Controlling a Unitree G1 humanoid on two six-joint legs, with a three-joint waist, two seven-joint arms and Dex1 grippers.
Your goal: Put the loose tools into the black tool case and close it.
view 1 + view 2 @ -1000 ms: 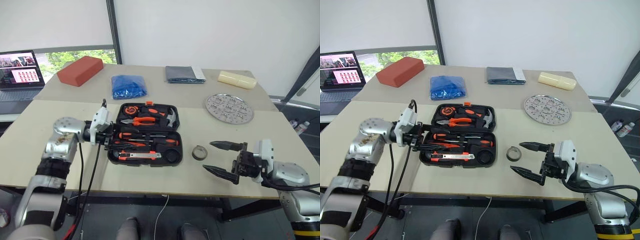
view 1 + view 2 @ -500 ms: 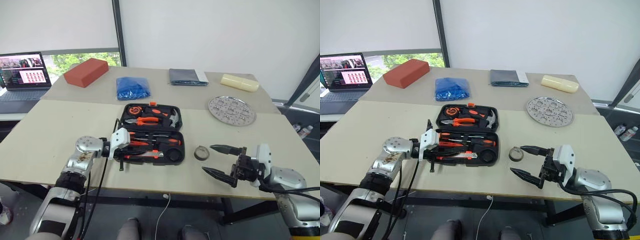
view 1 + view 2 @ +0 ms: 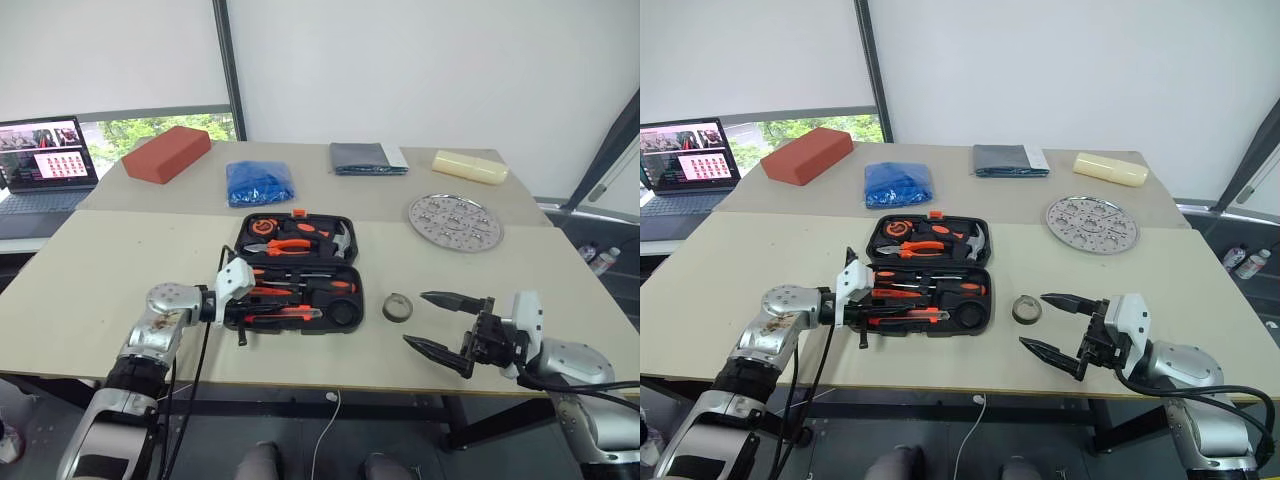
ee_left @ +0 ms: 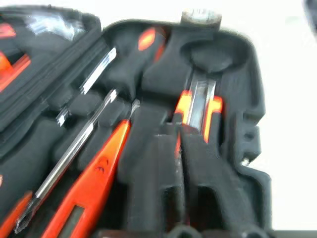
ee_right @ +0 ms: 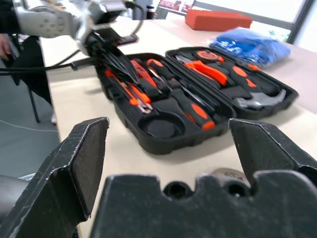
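**Left claw at the open case, right claw spread wide beside the tape roll**

The left arm reaches in from the near left corner of the table [image 3: 90,270], forearm angled inward, its wrist turned so the left claw [image 3: 243,312] points sideways at the near left end of the black tool case [image 3: 345,232]. In the left wrist view the two black fingers [image 4: 208,183] lie close together, nearly parallel, with only a narrow slot between them, and their tips sit at the orange-and-black utility knife [image 4: 199,106] lying in its recess. Whether they pinch anything cannot be told.

The right arm comes in low from the near right, held roughly level and pointing toward the case. The right claw [image 3: 437,322] stands spread wide and holds nothing; its fingers [image 5: 74,163] frame the case in the right wrist view.

The case lies open and flat in the middle of the table, lid half away from the robot. The lid half holds orange-handled pliers [image 3: 290,241], a hammer [image 3: 343,238] and a tape measure [image 3: 262,222]. The near half holds the screwdrivers [image 3: 300,285] in their slots, with the knife along the front edge. The small grey tape roll [image 3: 399,307] sits on the table just right of the case, between it and the right claw, touching neither.

No brand or lettering can be read on the tools or the case.
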